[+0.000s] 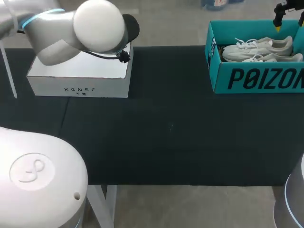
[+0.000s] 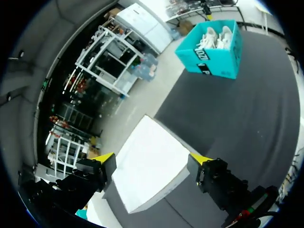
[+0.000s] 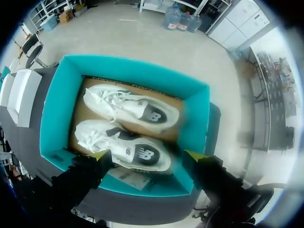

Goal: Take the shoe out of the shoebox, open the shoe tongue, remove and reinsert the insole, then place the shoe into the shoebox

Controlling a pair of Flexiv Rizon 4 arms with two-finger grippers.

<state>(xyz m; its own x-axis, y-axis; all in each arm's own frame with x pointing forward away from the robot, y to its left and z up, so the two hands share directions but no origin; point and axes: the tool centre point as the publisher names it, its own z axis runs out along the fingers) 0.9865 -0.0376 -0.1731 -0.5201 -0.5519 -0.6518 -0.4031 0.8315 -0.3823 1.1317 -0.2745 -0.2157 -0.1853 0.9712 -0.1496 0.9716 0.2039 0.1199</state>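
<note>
Teal shoebox (image 3: pixel 52 109) holds two white shoes (image 3: pixel 128 107); left pincer (image 2: pixel 152 161) and right pincer (image 3: pixel 147 157) gape wide.

An open teal shoebox (image 1: pixel 256 80) sits at the far right of the tabletop (image 1: pixel 171 128). Inside, a white lace-up sneaker (image 3: pixel 133 108) and its twin sneaker (image 3: pixel 126 148) lie side by side, toes pointing the same way.

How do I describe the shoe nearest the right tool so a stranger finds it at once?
Look at the teal box at the table's right far corner, where two white shoes lie side by side. The shoe meant lies ahead of the right tool's tips; the other shoe lies beyond it, by the farther wall.
</note>
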